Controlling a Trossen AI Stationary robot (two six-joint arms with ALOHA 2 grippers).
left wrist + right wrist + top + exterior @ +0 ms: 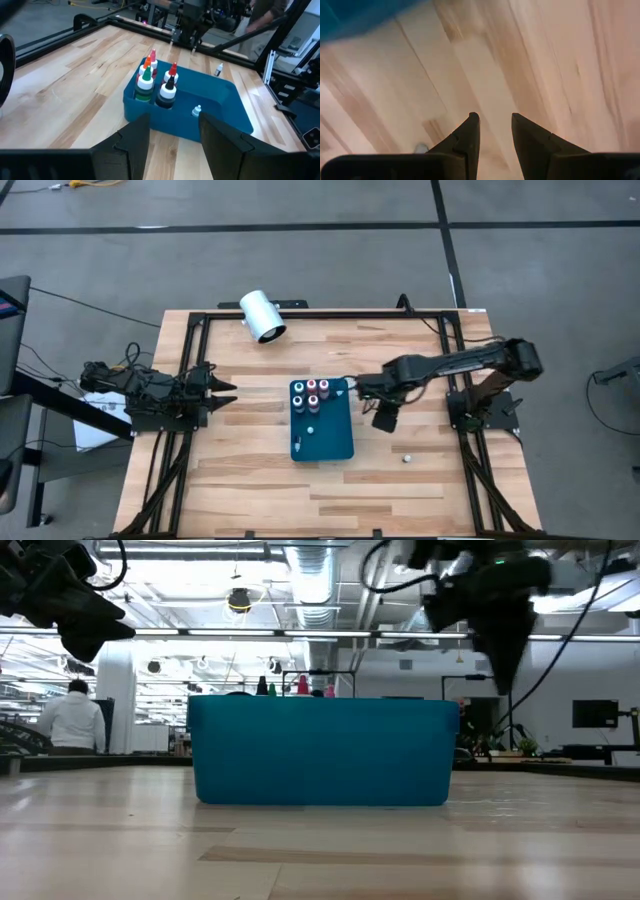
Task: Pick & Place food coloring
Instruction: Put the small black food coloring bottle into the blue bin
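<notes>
Several tiny food coloring bottles (150, 82) with red and green tops stand upright at the far end of the blue tray (335, 442). One small bottle (196, 111) sits apart on the tray floor. Another (407, 457) stands on the table right of the tray. My right gripper (385, 418) hangs open above bare wood just right of the tray, pointing down, with nothing between its fingers (495, 132). My left gripper (225, 392) waits open at the table's left side, aimed at the tray (172, 132).
A large white cylinder (263, 316) lies near the table's far edge. A black frame (320, 314) runs along the table's far and side edges. Bare wood lies in front of the tray and to its left.
</notes>
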